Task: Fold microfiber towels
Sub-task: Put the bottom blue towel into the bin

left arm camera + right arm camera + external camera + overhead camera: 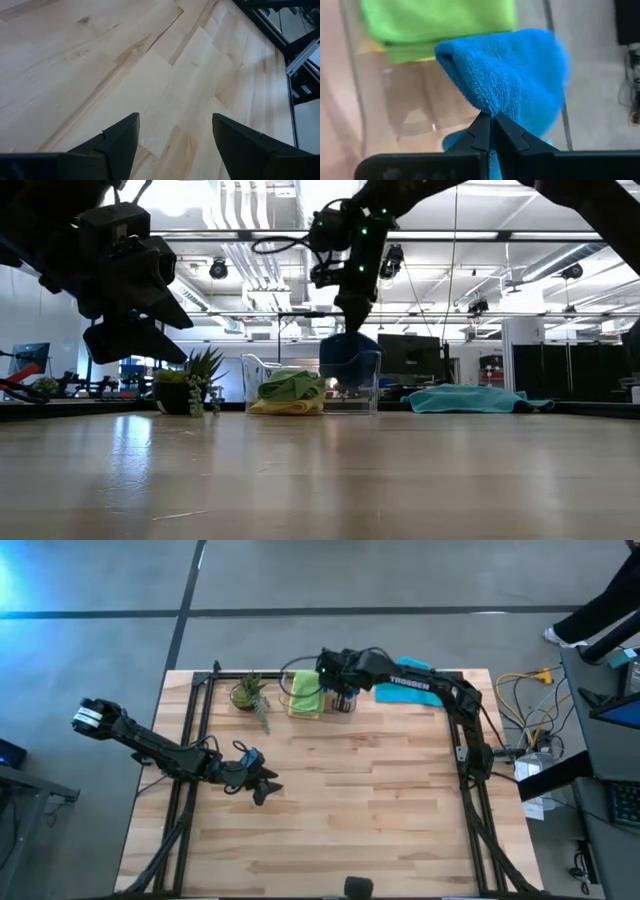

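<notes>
My right gripper (344, 698) is over the clear plastic bin (372, 395) at the table's far edge, shut on the dark blue towel (520, 70). In the low view the blue towel (350, 360) hangs between the bin's walls. A lime green towel (290, 386) lies folded on a yellow towel (284, 408) in the bin's left part. The teal towel (470, 398) lies loose on the table right of the bin. My left gripper (265, 787) is open and empty above the table's left middle. My right gripper pinches a bunched fold of the dark blue towel (489, 111) between its two fingertips, from above and pointing down. The towel hangs slack below the fingers inside the bin. I cannot tell whether its lower end rests on the bin's floor.
A small potted plant (250, 695) stands left of the bin at the far edge. The wooden table (350, 820) stretches bare toward its near edge. Black frame rails (190, 740) run along the left and right sides. Cables lie beyond the right edge.
</notes>
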You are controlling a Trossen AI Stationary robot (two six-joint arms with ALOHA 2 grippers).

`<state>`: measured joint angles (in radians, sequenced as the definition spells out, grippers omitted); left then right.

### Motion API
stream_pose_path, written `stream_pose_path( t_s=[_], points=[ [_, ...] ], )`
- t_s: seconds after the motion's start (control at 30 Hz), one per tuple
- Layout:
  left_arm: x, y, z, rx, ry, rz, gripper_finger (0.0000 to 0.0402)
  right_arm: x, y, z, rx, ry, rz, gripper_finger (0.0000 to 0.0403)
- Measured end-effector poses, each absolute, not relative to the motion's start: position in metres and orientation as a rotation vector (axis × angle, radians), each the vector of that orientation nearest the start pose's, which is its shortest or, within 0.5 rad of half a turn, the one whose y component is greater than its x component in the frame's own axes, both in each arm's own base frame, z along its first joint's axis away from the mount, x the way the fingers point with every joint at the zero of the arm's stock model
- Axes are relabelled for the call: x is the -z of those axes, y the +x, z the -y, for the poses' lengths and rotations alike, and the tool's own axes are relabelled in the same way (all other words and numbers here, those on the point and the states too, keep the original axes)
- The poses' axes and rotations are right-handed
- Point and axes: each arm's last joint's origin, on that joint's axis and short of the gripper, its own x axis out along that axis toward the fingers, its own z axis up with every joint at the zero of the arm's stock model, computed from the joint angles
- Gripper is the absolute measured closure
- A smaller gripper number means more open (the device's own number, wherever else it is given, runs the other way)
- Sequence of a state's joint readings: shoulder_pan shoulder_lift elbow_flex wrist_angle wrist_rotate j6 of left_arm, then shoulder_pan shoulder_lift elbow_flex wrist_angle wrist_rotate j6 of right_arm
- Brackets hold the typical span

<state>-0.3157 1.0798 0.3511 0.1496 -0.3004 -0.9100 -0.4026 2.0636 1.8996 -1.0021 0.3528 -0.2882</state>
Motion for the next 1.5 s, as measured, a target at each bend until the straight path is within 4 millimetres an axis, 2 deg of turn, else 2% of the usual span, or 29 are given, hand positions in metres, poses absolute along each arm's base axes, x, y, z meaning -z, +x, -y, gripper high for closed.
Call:
stream_pose_path(
  t_s=[0.3,0.53,0.63,0.8,0.97,1.07,1.17,1.3,1.4,1.5],
  points=[
    [-0.166,0.191,0.053,-0.234,-0.711,-0.512,0.0167,-0.224,0.396,0.157,0.378,-0.112,-1.332,0.0394],
    [-0.166,0.191,0.054,-0.228,-0.714,-0.516,0.0167,-0.219,0.398,0.155,0.296,0.004,-1.276,0.0394],
    [-0.166,0.191,0.054,-0.222,-0.716,-0.519,0.0167,-0.226,0.401,0.152,0.223,0.087,-1.227,0.0381],
    [-0.166,0.191,0.054,-0.221,-0.717,-0.519,0.0167,-0.244,0.403,0.153,0.187,0.144,-1.185,0.0330],
    [-0.166,0.191,0.054,-0.206,-0.725,-0.524,0.0167,-0.276,0.402,0.158,0.208,0.129,-1.148,0.0284],
    [-0.166,0.191,0.055,-0.203,-0.725,-0.526,0.0167,-0.288,0.400,0.166,0.226,0.130,-1.117,0.0276],
    [-0.166,0.191,0.055,-0.203,-0.725,-0.527,0.0167,-0.279,0.398,0.173,0.215,0.161,-1.151,0.0293],
    [-0.166,0.191,0.055,-0.204,-0.724,-0.528,0.0167,-0.251,0.402,0.175,0.196,0.194,-1.224,0.0345],
    [-0.166,0.191,0.054,-0.205,-0.723,-0.531,0.0167,-0.237,0.409,0.174,0.120,0.247,-1.214,0.0383],
    [-0.165,0.191,0.054,-0.205,-0.723,-0.531,0.0167,-0.218,0.415,0.173,0.087,0.266,-1.259,0.0392]
  ],
)
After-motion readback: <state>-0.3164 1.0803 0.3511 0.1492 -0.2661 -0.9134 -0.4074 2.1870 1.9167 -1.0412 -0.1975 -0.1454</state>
